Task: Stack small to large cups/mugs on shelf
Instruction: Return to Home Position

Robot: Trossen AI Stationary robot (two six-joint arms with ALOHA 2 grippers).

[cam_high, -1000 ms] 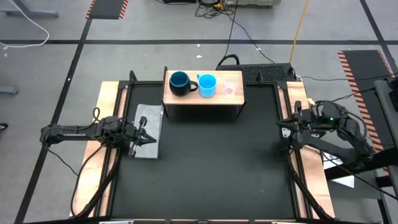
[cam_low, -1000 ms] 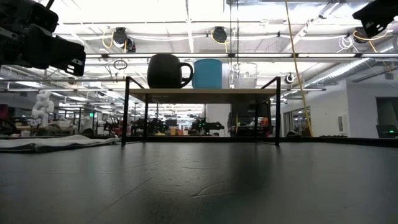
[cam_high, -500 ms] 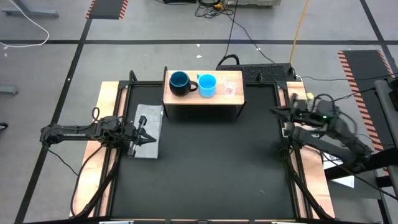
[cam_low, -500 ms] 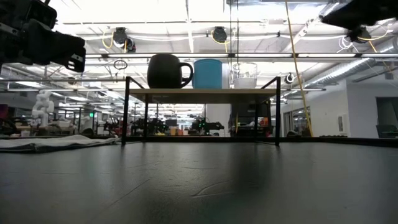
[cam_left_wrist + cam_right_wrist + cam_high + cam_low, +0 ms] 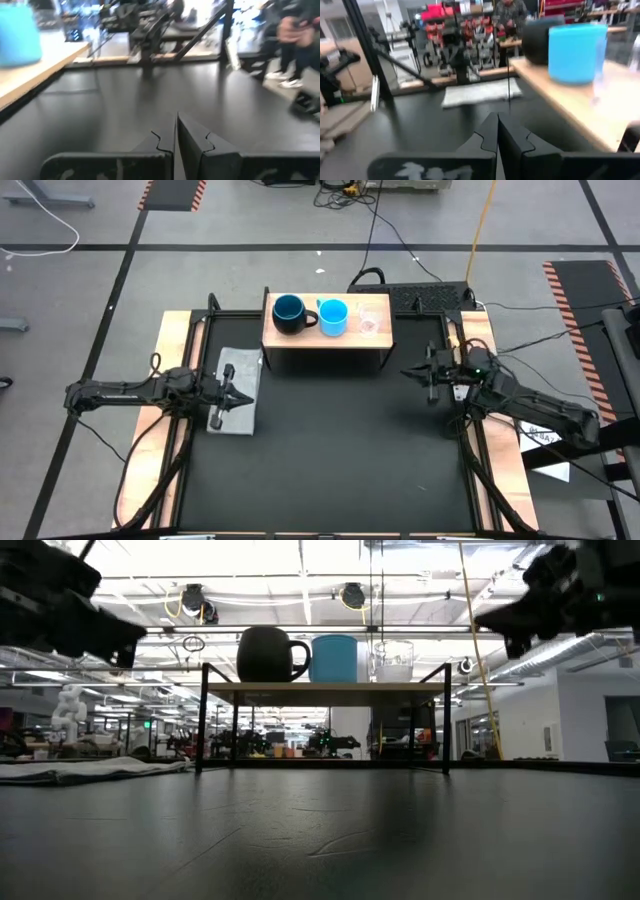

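i see the mug (image 5: 288,314), blue cup (image 5: 334,317) and clear cup (image 5: 368,323) in a row on the shelf (image 5: 310,340). left gripper (image 5: 243,400) is over the cloth (image 5: 238,375) left of the shelf, right gripper (image 5: 407,373) is to its right, both jaws closed, empty.

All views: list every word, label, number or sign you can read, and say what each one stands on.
No text reads clearly in any view.
White marks on the body behind the right pincer, right wrist view: too blurred to read.
Faint marks behind the left pincer, left wrist view: too blurred to read.
Navy mug, light-blue cup, clear cup, shelf: no print visible.
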